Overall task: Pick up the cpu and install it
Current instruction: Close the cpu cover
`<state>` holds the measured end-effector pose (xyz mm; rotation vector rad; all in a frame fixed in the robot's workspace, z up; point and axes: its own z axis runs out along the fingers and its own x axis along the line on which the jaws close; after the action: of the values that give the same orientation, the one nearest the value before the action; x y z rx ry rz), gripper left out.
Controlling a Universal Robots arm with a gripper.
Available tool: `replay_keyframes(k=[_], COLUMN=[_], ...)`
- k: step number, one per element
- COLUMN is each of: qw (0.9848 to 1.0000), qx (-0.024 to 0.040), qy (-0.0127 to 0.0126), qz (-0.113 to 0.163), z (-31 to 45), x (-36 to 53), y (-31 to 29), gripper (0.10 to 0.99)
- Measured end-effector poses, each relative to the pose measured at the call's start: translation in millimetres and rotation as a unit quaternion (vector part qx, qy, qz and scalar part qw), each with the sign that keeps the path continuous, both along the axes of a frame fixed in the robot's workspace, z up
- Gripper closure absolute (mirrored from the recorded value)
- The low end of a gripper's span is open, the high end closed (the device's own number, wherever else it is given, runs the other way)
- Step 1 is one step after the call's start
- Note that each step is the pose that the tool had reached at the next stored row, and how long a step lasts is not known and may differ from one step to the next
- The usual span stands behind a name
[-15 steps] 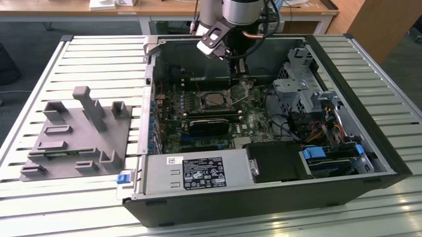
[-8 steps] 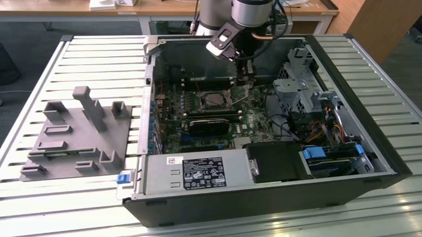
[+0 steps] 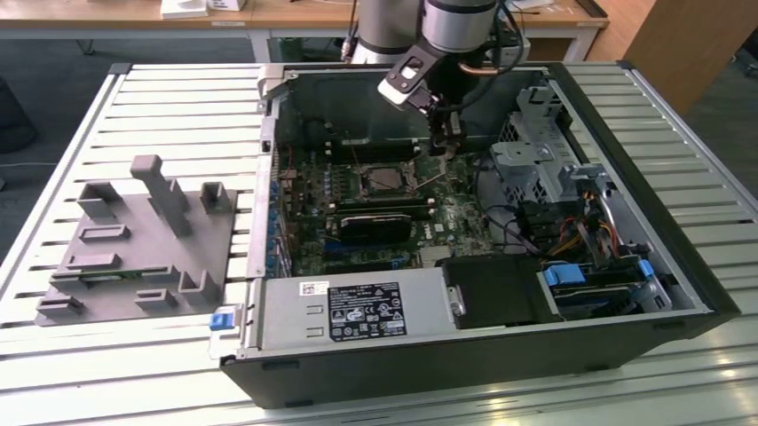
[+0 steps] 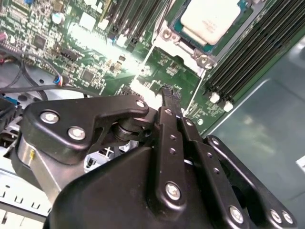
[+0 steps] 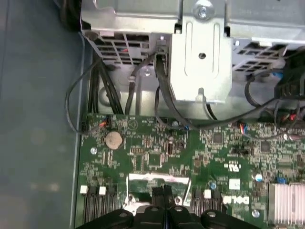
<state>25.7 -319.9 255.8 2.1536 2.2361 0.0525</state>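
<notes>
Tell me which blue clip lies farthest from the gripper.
The blue clip beside the power supply, at the exterior view's left. The other two blue clips sit at the exterior view's right, nearer the gripper.

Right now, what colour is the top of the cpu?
Pale silver; the cpu shows best in the second wrist view.

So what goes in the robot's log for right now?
gripper: shut, empty, over motherboard | cpu: sitting in socket, apart from gripper | computer case: open
</notes>
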Motion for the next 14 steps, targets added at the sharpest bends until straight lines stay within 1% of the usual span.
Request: replay_keyframes(k=[4, 10, 14], qw=[1.0000, 1.0000, 1.0000], qx=[0.0001, 0.0000, -0.0002], qy=[0.0000, 0.0000, 0.0000], qz=[0.000, 0.000, 0.000], z=[-2.2, -4.4, -5.2], x=[6.8, 16.3, 22.9], y=[1.6, 6.5, 7.6], gripper=[0.980, 0.980, 0.980])
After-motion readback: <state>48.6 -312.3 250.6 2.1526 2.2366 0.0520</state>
